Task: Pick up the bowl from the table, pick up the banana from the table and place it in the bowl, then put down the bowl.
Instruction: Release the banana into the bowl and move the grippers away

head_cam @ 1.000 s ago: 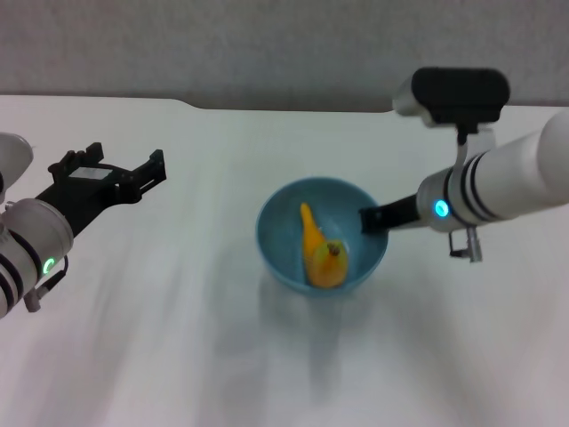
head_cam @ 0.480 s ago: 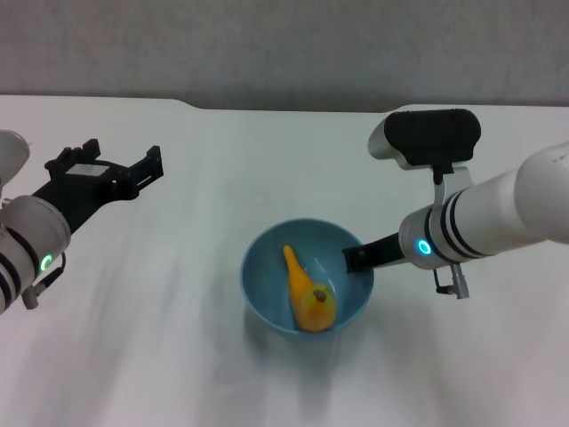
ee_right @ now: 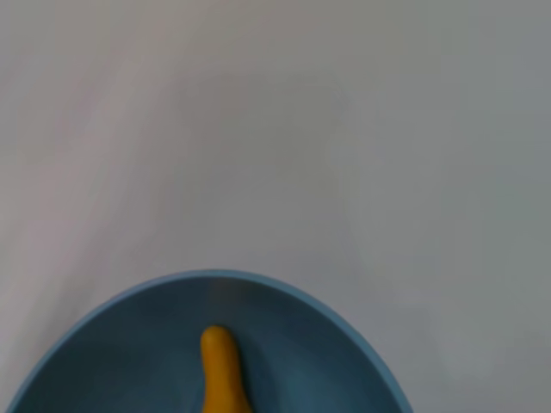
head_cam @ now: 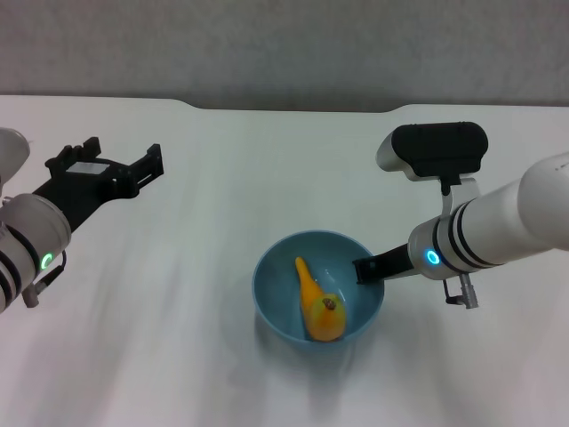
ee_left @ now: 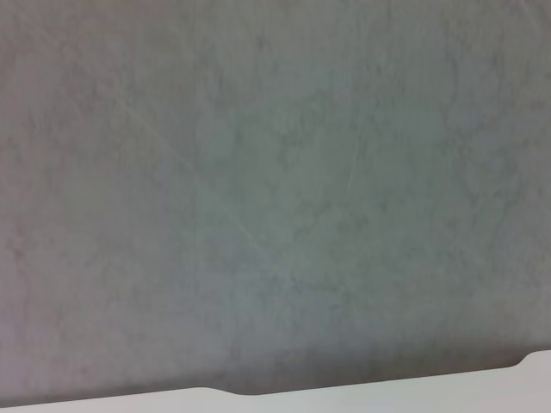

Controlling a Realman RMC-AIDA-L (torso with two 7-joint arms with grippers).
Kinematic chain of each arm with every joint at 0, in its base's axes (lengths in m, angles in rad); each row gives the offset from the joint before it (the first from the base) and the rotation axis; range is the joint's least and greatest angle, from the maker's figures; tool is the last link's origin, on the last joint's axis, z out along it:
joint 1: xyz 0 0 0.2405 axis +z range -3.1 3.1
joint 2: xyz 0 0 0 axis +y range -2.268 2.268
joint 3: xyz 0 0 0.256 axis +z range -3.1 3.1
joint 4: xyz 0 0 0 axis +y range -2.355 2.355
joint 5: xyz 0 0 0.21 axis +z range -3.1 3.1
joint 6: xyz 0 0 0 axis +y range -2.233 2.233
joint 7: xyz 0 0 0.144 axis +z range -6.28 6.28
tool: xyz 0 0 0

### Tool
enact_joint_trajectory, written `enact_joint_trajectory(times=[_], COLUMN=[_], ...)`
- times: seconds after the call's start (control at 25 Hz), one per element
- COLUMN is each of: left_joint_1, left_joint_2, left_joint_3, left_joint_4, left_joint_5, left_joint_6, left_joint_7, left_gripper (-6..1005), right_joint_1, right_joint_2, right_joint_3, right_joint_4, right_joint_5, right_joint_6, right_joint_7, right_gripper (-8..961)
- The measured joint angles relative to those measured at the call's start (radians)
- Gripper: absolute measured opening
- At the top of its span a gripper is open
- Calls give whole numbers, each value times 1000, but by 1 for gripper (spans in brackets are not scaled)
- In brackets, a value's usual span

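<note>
The light-blue bowl (head_cam: 277,277) is low over the white table (head_cam: 160,347), right of centre; I cannot tell whether it touches the top. The yellow-orange banana (head_cam: 316,302) lies inside it, thin end pointing away from me. My right gripper (head_cam: 365,269) is shut on the bowl's right rim. The right wrist view shows the bowl (ee_right: 120,344) and the banana's thin end (ee_right: 220,368). My left gripper (head_cam: 124,153) is open and empty, held above the table's left side, far from the bowl.
The table's far edge has a shallow notch (head_cam: 293,108) with a grey wall behind it. The left wrist view shows only that wall (ee_left: 275,189) and a strip of the table edge (ee_left: 344,397).
My right gripper has brought the bowl with the banana down and toward me, then slightly right. The left arm has not moved.
</note>
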Motion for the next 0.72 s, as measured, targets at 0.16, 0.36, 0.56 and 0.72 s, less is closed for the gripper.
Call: enact_joint_trajectory(times=[0.16,0.36,0.56,0.72], left_joint_1=[0,0,0,0], left_joint_2=[0,0,0,0], left_joint_3=[-1,-1,-2,-2], left_joint_4=[0,2,7,6], left_joint_5=[0,0,0,0], left_joint_6=[1,1,1,1], left_joint_7=[0,0,0,0], left_gripper=[903,903,903,903], right_joint_1=[0,-10,-47,-77], right_joint_2=[0,-1,-4,-3], right_joint_3=[-16,-40,-63,-63], right_joint_4=[-1,9,53,100], right_joint_5=[-8,-12,-49,-81], right_joint_6=[14,50,93,100], right_joint_7=[0,0,0,0], right_gripper=[33,73,192,311])
